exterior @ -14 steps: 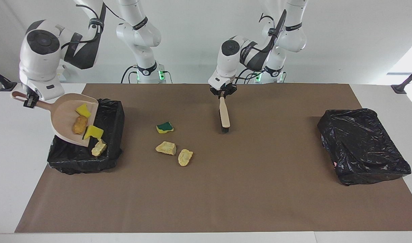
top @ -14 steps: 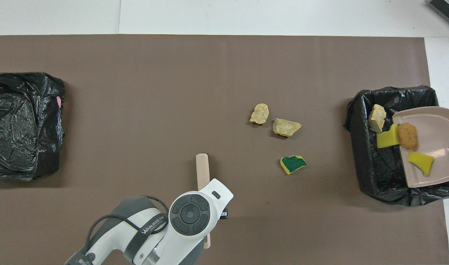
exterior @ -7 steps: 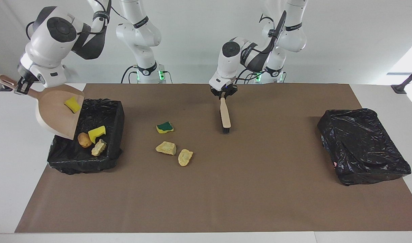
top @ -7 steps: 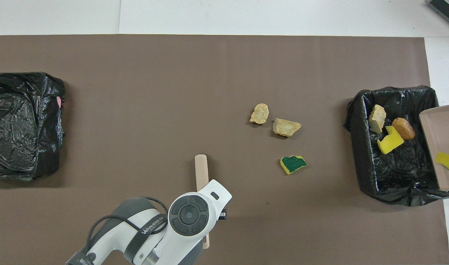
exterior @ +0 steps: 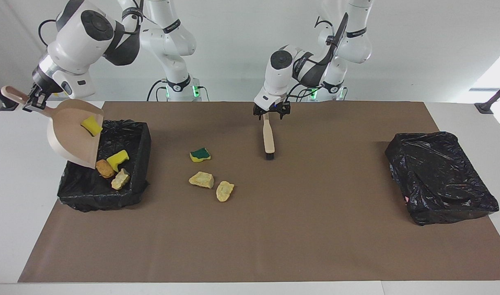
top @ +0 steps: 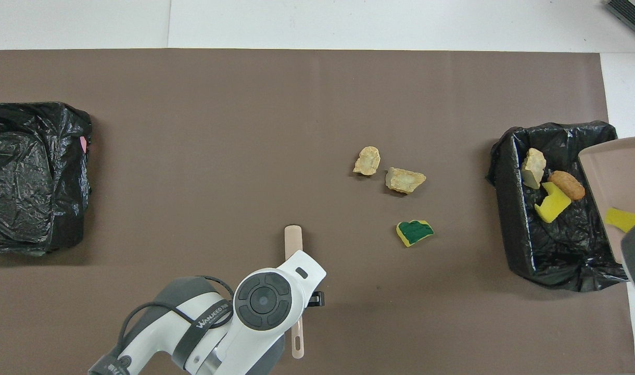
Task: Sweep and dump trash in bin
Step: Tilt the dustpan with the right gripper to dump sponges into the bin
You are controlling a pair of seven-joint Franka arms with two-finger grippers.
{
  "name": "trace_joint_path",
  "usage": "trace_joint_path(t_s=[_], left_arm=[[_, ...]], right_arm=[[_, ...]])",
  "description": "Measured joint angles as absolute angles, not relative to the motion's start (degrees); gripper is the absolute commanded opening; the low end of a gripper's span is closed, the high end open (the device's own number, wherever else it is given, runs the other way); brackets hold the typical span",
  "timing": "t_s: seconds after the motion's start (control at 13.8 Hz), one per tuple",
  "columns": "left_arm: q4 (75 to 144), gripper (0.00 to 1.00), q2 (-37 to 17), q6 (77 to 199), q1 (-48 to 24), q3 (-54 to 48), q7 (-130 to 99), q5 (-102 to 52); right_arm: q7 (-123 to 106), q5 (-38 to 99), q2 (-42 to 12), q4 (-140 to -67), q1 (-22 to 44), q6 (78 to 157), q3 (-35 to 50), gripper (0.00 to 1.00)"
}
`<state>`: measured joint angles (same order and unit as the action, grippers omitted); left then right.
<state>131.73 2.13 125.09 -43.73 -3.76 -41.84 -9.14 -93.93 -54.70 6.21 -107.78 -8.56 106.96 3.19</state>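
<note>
Beige dustpan [exterior: 69, 131], facing view: the right gripper [exterior: 30, 102] is clenched on its handle and holds it tipped steeply over the open bin [exterior: 145, 139] at the right arm's end of the table. A second ago the pan carried the orange-brown lump and two yellow pieces. Now the orange-brown lump [exterior: 104, 168], one yellow sponge [exterior: 118, 159] and a tan chunk [exterior: 121, 179] lie in the bin. One yellow piece [exterior: 91, 125] still sits high in the pan and hasn't slid out, so the dump isn't done; I'd expect more tilt or a shake.

The left gripper [exterior: 271, 114] was clamped on the brush [exterior: 269, 137] a second ago. Its fingertips now stand apart on either side of the handle, and the brush lies flat on the mat, slightly shifted. It looks like the brush is parked while the dump finishes.

Three scraps are unswept on the mat between bin and brush: the green-topped sponge [exterior: 200, 154], and two tan chunks [exterior: 201, 180] [exterior: 225, 191] farther from the robots. The bagged bin [exterior: 440, 176] at the left arm's end is untouched.

Overhead view: the left arm's wrist covers its gripper, with the brush [top: 293, 242] showing at both ends from under it. The dustpan [top: 617, 172] overlaps the bin [top: 505, 208] edge, and the stuck yellow piece [top: 622, 219] is in it. In the bin are the lump [top: 566, 185], the sponge [top: 553, 205] and the chunk [top: 533, 166]. The loose scraps haven't moved: green-topped [top: 414, 232], tan [top: 367, 160] [top: 405, 179]. A second sweep pass is needed.
</note>
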Motion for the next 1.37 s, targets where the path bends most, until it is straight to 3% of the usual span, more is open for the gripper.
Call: trace_joint_path(t_s=[0.43,0.87,1.37], left_arm=[[124.45,1.00,3.20,120.41,-35.04,-2.79,-40.97,-9.15],[119.42,1.00,5.46,112.44,-20.83,-2.34,-25.48,-9.14],[118.88,1.00,6.00,109.46,-9.72,-2.21,-7.38,-9.09]], right_arm=[[-81.28,-60.62,2.89,-111.45,-4.93,106.53,3.25,0.00],[-78.95,-67.69,6.79,-110.24,-3.71,102.46,3.18,0.00],[-78.61,-48.16,6.25,-110.66,-4.32,102.36,2.47,0.00]])
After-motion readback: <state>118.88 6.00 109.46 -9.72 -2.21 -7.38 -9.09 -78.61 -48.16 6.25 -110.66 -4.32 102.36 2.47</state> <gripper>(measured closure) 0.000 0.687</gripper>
